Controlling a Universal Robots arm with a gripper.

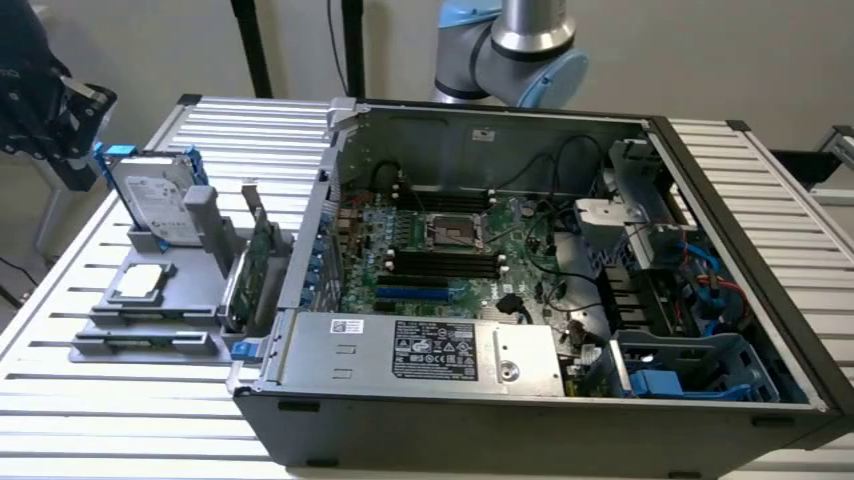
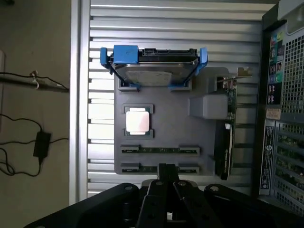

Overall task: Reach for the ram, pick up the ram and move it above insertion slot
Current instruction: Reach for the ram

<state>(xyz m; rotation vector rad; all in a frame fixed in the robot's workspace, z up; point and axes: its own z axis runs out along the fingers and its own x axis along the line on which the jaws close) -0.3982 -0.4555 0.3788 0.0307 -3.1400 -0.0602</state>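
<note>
The ram (image 2: 159,149) is a thin green stick lying in a slot of the grey holder tray (image 2: 166,123). A second like stick (image 2: 137,167) lies in the slot beside it. In the exterior view these sticks sit at the tray's near end (image 1: 147,337). My gripper (image 2: 167,172) hangs high above that end of the tray, its black fingers pressed together with nothing between them. Its tip overlaps the second stick in the wrist view. The insertion slots (image 1: 441,265) are black rows on the motherboard inside the open computer case (image 1: 747,200).
On the tray stand a silver hard drive in a blue caddy (image 2: 154,64), a processor chip (image 2: 138,120) and an upright green expansion card (image 1: 254,270). The case wall rises beside the tray. A dark bulk (image 1: 34,100), perhaps my arm's end, hangs at the exterior view's upper left.
</note>
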